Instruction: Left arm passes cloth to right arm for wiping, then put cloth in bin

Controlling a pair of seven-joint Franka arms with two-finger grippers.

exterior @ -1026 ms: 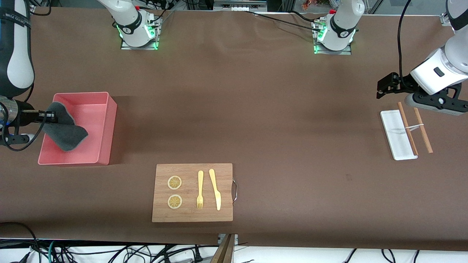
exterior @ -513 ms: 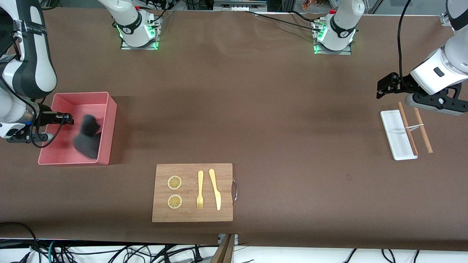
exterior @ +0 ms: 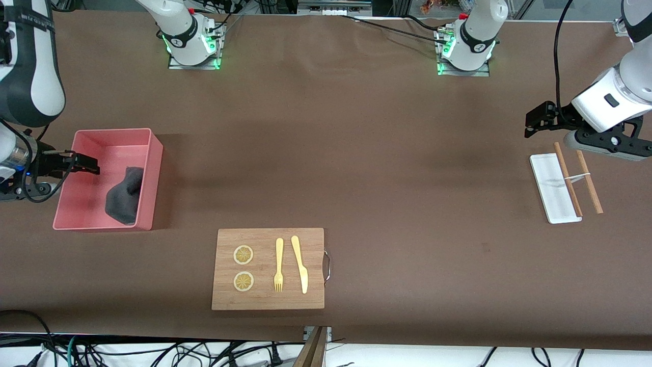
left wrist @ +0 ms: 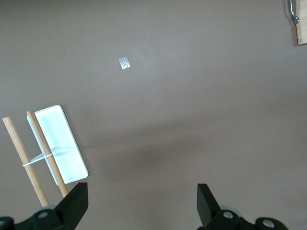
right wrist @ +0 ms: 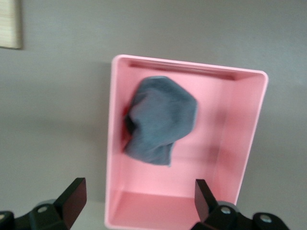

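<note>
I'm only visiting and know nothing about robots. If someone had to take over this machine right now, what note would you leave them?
Right claw: open, empty, over the pink bin at the right arm's end of the table.
Left claw: open, empty, waiting above the white tray and two wooden sticks at the left arm's end.
Cloth: lying bunched inside the bin, against the wall that faces the table's middle, touching no claw.
Done: the cloth is in the bin, so the last step looks finished.
Left: probably only drawing the right arm away from the bin.
</note>
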